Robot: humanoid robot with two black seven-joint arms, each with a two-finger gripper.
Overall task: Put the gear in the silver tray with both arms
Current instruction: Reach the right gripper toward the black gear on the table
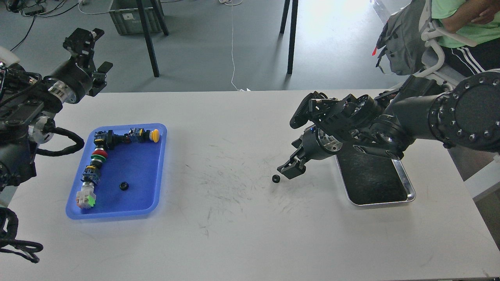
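Gear (276,178) sits on worktop (234,234), frame centre-right, just lower-left of right gripper (290,170); jaws are wide open, empty. Silver tray (406,183) right of it. Left gripper (80,37) upper left, far off, jaw state unclear. Right arm nearer.

Beyond my white table (234,234) lies a grey floor (203,58) with black stand legs (150,43), a grey crate (131,15) and bright glare at upper right.
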